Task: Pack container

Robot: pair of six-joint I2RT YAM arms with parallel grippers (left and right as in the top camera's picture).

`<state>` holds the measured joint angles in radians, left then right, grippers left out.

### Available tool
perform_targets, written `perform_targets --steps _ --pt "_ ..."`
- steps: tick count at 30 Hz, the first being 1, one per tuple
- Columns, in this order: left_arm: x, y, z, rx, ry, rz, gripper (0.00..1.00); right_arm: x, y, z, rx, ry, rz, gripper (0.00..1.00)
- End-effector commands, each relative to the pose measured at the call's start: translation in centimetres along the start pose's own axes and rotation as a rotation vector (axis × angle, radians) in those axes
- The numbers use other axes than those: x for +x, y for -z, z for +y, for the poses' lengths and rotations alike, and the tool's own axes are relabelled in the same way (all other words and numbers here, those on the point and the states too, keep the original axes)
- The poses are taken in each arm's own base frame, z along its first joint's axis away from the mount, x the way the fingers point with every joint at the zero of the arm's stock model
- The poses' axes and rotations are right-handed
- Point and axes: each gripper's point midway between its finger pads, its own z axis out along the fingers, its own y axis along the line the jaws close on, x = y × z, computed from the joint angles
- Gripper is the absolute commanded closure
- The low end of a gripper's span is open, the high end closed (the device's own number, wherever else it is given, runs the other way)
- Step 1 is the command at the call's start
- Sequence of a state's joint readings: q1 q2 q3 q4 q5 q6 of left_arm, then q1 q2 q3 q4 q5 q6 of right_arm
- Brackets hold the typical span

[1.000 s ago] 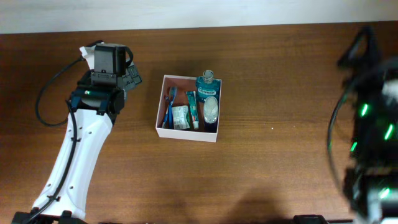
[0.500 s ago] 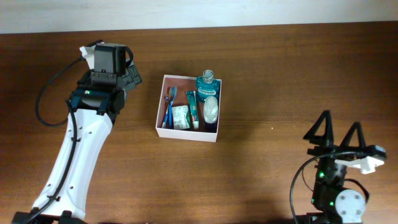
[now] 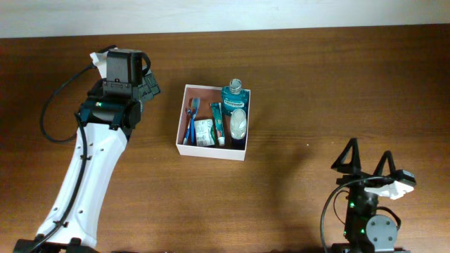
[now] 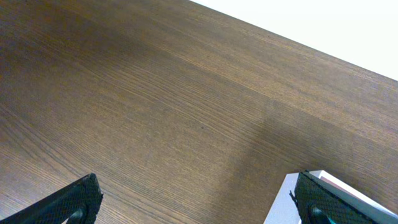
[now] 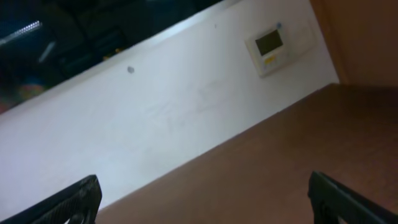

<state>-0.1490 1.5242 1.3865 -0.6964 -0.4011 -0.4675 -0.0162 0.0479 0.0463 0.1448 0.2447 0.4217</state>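
The container (image 3: 181, 133), a shallow white-walled box with a pinkish inside, sits mid-table in the overhead view. It holds a blue mouthwash bottle (image 3: 235, 96), a toothpaste tube (image 3: 219, 123), a blue toothbrush (image 3: 190, 121), a small white packet (image 3: 204, 132) and a pale oval item (image 3: 240, 124). My left gripper (image 3: 149, 86) is open and empty, just left of the container; the container's white corner (image 4: 283, 202) shows in the left wrist view beside the right finger. My right gripper (image 3: 365, 157) is open and empty at the front right, far from the container, fingers pointing away from me.
The brown wooden table (image 3: 295, 84) ends at a white wall along the back. The right wrist view shows the wall with a small wall panel (image 5: 272, 45) and bare table below.
The right arm has drawn back and down to the front right, and its open fingers have come into the overhead view. The left arm and the container have not moved.
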Motion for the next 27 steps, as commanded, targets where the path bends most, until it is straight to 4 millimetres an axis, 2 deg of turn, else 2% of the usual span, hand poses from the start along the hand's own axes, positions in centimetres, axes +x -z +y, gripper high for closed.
perform_targets --steps 1,11,27 --pt "-0.2 0.0 0.2 -0.013 -0.011 -0.008 0.01 0.7 0.3 0.3 -0.021 0.088 0.02 0.01" --pt "-0.2 0.0 0.2 -0.013 -0.011 -0.008 0.01 5.7 0.7 -1.9 0.039 0.166 0.196 0.01" --pt "-0.2 0.0 0.2 -0.013 -0.011 -0.008 0.01 5.7 0.7 -1.7 0.028 0.164 0.196 0.01"
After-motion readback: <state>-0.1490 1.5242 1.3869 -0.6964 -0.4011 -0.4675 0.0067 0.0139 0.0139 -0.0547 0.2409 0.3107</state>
